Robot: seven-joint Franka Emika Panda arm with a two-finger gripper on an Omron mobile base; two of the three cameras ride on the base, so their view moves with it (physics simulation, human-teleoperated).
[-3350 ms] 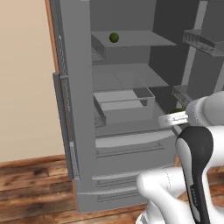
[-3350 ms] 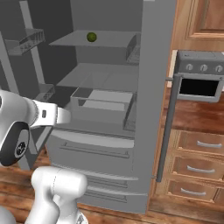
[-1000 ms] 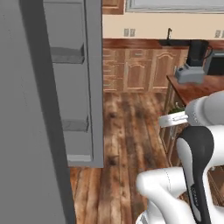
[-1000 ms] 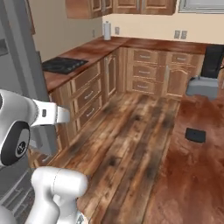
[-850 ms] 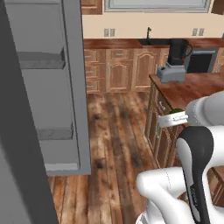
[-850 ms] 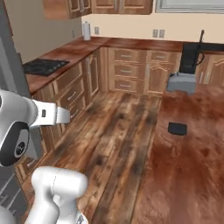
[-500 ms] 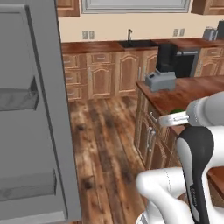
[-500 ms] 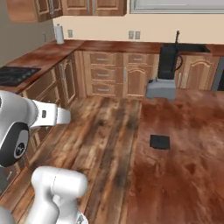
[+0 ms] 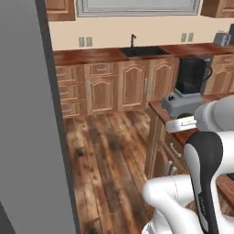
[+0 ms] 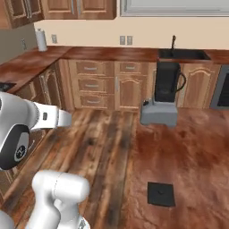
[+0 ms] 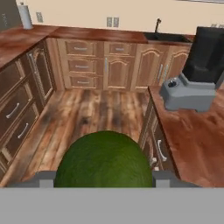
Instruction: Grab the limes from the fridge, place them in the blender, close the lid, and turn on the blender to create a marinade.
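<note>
Carrying a lime (image 11: 104, 159) clamped between the fingers (image 11: 43, 177), the arm faces the blender (image 10: 163, 96) standing on the wooden surface (image 10: 188, 147), its lid (image 10: 161, 193) lying nearby. Bring the lime squarely above the open jar before releasing.

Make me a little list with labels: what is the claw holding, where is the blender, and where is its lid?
claw: closed on one lime
blender: upright on the wooden island counter, jar top open
lid: lying flat on the same counter, apart from the blender, nearer the robot
fridge: grey side panel at the left of the left base view
</note>
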